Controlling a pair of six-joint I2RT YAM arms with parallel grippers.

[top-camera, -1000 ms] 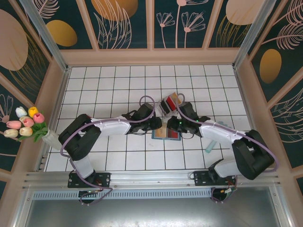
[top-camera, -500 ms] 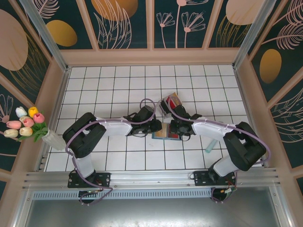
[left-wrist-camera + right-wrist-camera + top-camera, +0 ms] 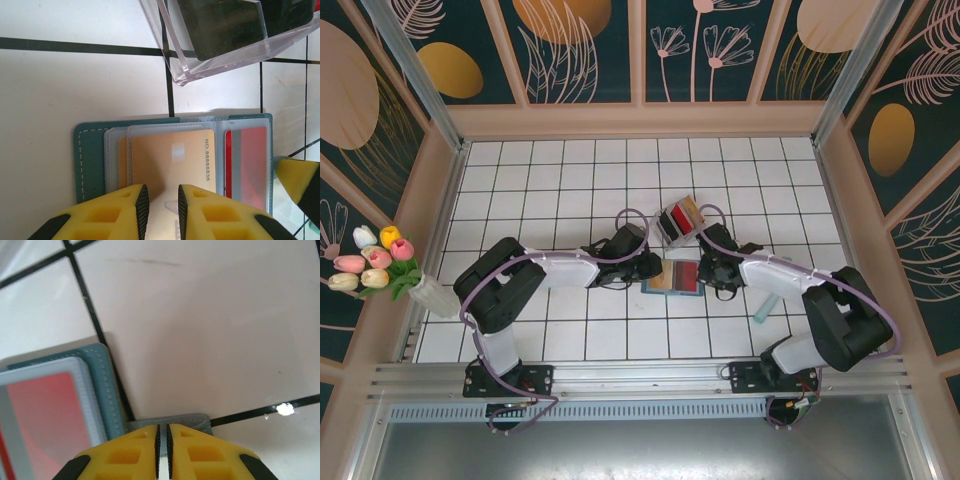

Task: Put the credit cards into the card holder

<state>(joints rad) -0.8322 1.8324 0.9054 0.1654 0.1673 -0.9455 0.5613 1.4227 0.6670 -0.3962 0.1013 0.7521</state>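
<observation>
The card holder (image 3: 90, 155) lies open and flat on the white tiled tabletop (image 3: 570, 180). A tan card (image 3: 170, 160) sits in its left pocket. A red card (image 3: 252, 160) sits in its right pocket. Each card is under a clear cover.

The left gripper (image 3: 160, 202) is over the tan-card half of the card holder. There is only a narrow gap between its fingers, and nothing shows held in that gap.

The right gripper (image 3: 162, 440) is at the right edge of the card holder. Its fingers are almost pressed together, with only a thin pale line between them. What that line is cannot be told.

Just past the far side of the card holder stands a clear rack (image 3: 180, 70) with a black card (image 3: 220, 25) in it.
</observation>
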